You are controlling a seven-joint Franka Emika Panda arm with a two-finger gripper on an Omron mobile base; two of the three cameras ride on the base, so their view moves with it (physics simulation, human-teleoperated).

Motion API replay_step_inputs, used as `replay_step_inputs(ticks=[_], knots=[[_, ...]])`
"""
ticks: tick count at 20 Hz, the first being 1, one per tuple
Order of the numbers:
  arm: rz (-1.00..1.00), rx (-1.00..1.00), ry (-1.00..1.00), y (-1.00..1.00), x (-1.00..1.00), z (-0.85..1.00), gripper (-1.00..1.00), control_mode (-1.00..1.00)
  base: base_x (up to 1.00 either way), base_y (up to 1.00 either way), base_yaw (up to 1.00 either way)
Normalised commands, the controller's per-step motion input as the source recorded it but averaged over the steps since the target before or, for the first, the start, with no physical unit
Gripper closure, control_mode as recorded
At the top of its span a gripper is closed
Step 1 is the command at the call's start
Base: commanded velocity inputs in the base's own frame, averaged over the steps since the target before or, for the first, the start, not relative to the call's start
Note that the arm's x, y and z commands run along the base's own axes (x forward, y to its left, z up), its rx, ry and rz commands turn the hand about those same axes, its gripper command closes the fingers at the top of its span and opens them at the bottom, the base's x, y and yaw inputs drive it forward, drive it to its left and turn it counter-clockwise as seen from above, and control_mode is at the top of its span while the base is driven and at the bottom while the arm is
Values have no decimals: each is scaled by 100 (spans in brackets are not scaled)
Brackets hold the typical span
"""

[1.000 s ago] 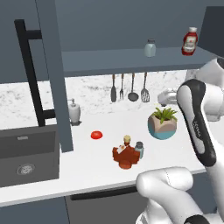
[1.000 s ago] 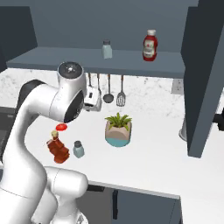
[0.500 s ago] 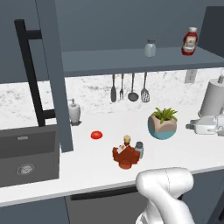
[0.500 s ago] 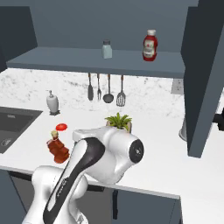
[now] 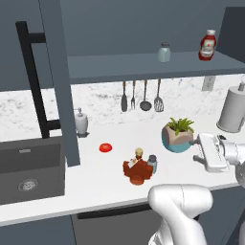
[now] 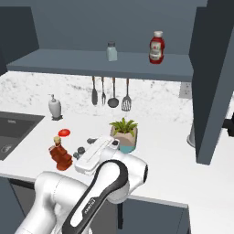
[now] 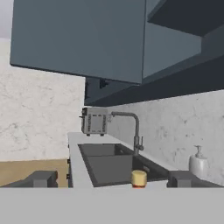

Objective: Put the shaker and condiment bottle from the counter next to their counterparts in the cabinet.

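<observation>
Swung down from its raised pose of a second ago, the arm now lies low over the front of the desk (image 5: pixel 95 184), with the tool (image 6: pixel 86 146) level and reaching toward the two task items. In the left base view its white hand sits at the right edge, beside the potted plant (image 5: pixel 178 135), and the fingertips are too small there to read. In the hand view the two dark fingers (image 7: pixel 41 178) stand well apart at the bottom, so the tool is spread and holds nothing.

Both task items have kept their places on the desk. The condiment bottle (image 5: pixel 136 168) stands upright near the front edge; in the hand view only its tan cap peeks above the bottom band. The shaker (image 5: pixel 152 162) stands just beside it, toward the plant; in the right base view it is largely hidden behind the tool.

On the cabinet (image 5: pixel 55 81) shelf stand the second shaker (image 5: pixel 164 52) and the ketchup bottle (image 5: pixel 207 45), well apart. A red lid-like object (image 5: pixel 105 148) lies on the desk, too small to identify. The soap pump (image 5: pixel 81 122) stands by the sink (image 5: pixel 28 167), which the frame cuts off at the left.
</observation>
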Motion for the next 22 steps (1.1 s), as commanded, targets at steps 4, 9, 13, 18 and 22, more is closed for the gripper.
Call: replay_step_inputs(ticks=[4, 9, 13, 18, 22], knots=[[8, -2, 0, 2, -11, -5, -100, -100, 0, 0, 0], [0, -2, -5, 46, 0, -14, -100, -100, 0, 0, 0], [-4, -8, -5, 95, 1, -12, -100, -100, 0, 0, 0], [2, -3, 6, 35, 66, 0, -100, -100, 0, 0, 0], [6, 0, 4, -1, 59, 0, -100, -100, 0, 0, 0]])
